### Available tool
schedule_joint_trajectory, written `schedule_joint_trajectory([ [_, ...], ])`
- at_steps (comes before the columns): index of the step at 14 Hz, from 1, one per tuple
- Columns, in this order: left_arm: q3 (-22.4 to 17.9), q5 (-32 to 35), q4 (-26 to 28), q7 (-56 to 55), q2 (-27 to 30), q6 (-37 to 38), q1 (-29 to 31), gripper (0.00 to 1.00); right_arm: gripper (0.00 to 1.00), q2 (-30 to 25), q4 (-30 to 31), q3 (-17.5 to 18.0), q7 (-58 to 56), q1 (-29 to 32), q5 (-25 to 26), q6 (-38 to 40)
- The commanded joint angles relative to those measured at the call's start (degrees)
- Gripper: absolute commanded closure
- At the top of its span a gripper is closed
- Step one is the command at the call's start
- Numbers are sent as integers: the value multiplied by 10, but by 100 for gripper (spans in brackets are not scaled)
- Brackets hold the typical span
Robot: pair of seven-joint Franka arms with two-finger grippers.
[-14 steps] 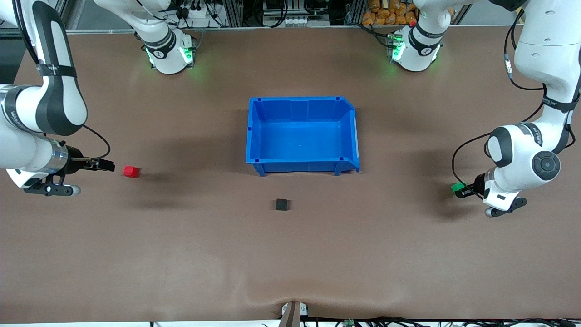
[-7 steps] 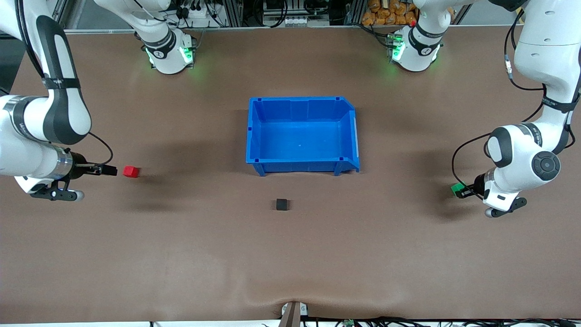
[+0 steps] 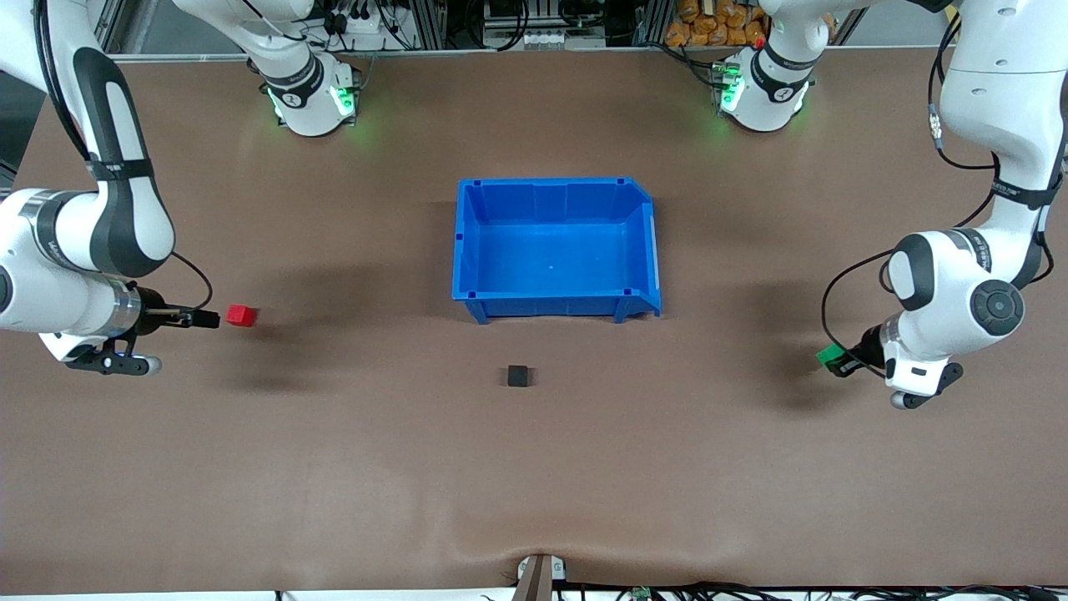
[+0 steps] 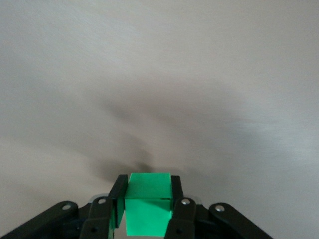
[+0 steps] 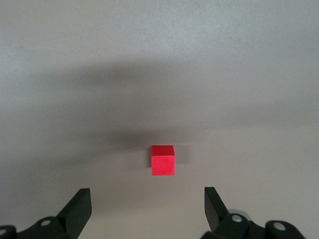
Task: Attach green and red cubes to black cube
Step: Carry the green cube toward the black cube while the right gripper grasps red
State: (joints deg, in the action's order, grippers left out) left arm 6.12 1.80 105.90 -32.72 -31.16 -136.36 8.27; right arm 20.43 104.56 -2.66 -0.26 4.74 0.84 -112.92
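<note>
- Now my left gripper (image 4: 148, 209) pinches the green cube (image 4: 148, 209) above the table (image 3: 334, 467) at the left arm's end.
- My right gripper (image 5: 144, 209) is spread wide, just short of the red cube (image 5: 163, 160).
- Black cube (image 3: 518, 376) sits nearer the camera than the blue bin (image 3: 555, 305).

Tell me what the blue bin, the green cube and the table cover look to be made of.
Blue bin: likely moulded plastic, given its glossy walls with ribs and a lipped rim. Green cube, gripped in the left claw: smooth, evenly coloured faces with crisp edges; plastic or painted wood, hard to say. Table cover: brown matte sheet, faintly rippled at the edge nearest the front camera, so probably a soft mat.
</note>
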Motion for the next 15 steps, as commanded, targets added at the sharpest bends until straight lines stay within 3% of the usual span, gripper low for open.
schedule_joint_trajectory([
  [1, 38, -6, -31, -117, 7, 30, -4, 100, 0, 8, 0, 6, -8, 10, -7, -9],
  [4, 62, -7, -62, -243, -7, 34, -33, 100, 0, 17, 5, 6, -14, 10, -7, -26],
  [10, 64, -24, -131, -473, -48, 36, -146, 100, 0, 22, 51, 6, -19, 11, -7, -92],
  [15, 63, -87, -201, -599, -92, 38, -217, 100, 0, 36, 57, 3, -19, 14, -7, -101],
])
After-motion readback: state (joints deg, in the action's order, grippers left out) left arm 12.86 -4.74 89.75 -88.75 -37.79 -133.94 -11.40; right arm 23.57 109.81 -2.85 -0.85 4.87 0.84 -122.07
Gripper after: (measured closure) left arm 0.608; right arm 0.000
